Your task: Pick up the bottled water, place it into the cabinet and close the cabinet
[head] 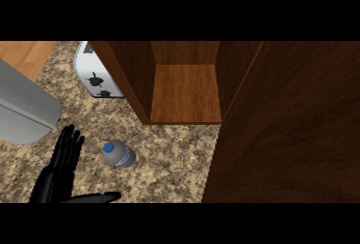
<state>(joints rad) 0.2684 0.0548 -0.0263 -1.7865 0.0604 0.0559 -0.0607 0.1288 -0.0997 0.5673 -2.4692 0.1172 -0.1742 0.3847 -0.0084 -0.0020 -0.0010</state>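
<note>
We are opening our left hand (62,164), fingers straight, beside the water bottle (119,153) at lower left; grasping comes next, then the open cabinet (184,90).

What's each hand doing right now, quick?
Left hand: open, fingers straight, holding nothing, beside the bottled water.
Right hand: not in view.

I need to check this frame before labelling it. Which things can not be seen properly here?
- Right hand: it shows nowhere in the head view.
- Left hand: its forearm is cut off by the lower edge.
- Cabinet: the open door covers everything on its right; the top is cut off.
- Toaster: partly hidden behind the cabinet wall.
- Bottled water: label too small to read.
</note>
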